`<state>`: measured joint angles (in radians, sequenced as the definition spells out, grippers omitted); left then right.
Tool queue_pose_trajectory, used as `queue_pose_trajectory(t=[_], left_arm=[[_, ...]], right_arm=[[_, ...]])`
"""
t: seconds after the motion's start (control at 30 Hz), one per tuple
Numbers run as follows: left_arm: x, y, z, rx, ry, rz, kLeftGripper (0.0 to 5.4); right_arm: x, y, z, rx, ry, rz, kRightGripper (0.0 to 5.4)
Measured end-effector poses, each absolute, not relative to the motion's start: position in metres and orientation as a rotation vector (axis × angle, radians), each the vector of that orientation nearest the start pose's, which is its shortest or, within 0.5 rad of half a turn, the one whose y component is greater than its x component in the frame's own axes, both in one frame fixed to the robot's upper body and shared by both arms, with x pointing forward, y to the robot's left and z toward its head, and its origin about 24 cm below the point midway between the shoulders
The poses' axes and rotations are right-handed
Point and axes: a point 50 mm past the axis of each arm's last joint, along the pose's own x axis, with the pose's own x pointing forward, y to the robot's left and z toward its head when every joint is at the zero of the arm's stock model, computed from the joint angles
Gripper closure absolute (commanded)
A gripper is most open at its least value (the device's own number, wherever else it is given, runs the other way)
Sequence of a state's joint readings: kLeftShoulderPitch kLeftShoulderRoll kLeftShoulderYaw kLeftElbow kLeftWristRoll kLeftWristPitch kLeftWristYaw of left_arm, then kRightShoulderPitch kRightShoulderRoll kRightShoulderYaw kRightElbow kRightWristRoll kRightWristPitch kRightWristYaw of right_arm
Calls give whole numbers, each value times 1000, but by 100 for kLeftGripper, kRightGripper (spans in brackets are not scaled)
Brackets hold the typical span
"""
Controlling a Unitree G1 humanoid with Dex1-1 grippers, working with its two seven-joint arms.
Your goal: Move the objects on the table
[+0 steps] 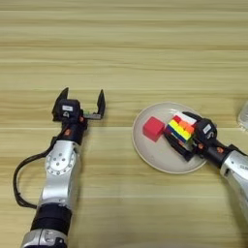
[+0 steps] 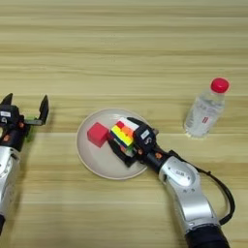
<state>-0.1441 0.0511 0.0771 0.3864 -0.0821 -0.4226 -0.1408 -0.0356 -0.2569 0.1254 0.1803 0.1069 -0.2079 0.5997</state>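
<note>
Right eye view: right pincer (image 2: 125, 145) closes around puzzle cube (image 2: 123, 133) over plate (image 2: 92, 160), beside red cube (image 2: 97, 134). Left pincer (image 1: 81, 103) gapes wide, empty, above desk (image 1: 124, 48).

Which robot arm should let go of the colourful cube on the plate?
The right one: the right gripper is closing around the multicoloured puzzle cube over the round white plate. The left gripper is open, away from it.

A plate (image 2: 92, 162) is sitting mid-counter (image 2: 126, 48), carrying the small cube (image 2: 98, 134) left of the puzzle cube (image 2: 123, 134). A bottle (image 2: 206, 110) is standing upright to the plate's right, well apart.
</note>
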Motion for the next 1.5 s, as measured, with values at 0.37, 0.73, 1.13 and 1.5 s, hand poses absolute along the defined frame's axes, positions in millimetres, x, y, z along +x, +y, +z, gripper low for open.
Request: queue_pose_trajectory(t=[0.37,0.73,1.13,1.5], left_arm=[[273,166,30,-18,-182,-71,0],[273,167,31,-16,-184,-67,0],[267,168,58,-2,-295,-45,0],[247,168,95,23,-403,-30,0]], right_arm=[[245,-145,28,-164,-11,716,207],[245,-141,54,-162,-127,723,207],[234,-96,69,-106,-194,913,207],[227,-55,67,-100,-177,1077,207]])
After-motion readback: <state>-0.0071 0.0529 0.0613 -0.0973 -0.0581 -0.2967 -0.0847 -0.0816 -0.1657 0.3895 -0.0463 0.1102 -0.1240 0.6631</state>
